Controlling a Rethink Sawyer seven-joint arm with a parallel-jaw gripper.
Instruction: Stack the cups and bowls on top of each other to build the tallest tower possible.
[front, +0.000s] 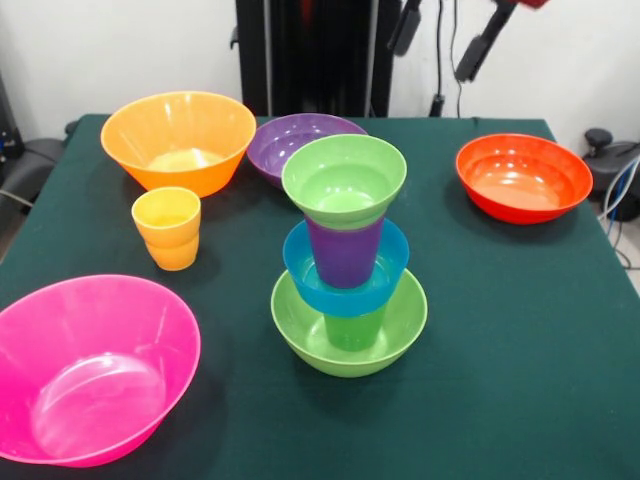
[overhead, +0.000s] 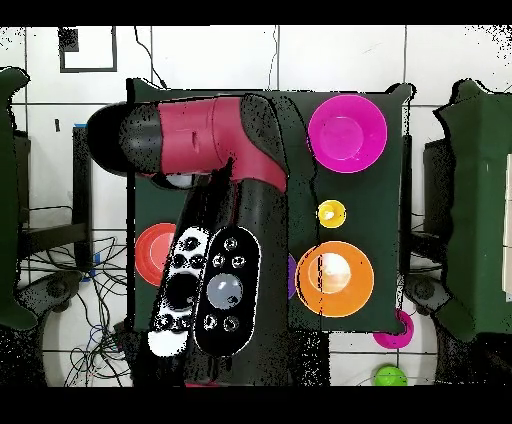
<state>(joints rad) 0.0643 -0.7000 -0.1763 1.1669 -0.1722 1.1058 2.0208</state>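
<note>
We cannot tell how the pincer stands. In the overhead view the red and black robot arm lies across the middle of the table and covers whatever hangs beneath it. In the front view only a few dark pieces show at the top edge, too unclear to read as open or closed.

Nearest the middle of the dark green tablecloth stands the tower. A mid-sized lime-green plastic bowl holds an upright green plastic cup. On the cup sits a small blue bowl, in that a purple tapered cup, and on top a small green bowl, tilted slightly.

Near its left stands a nested pair of yellow-orange plastic cups. Behind that are a large orange bowl and, just beside it, a large purple bowl. A red-orange bowl sits well apart at the far right, and a large glossy pink bowl sits at the near left corner.
</note>
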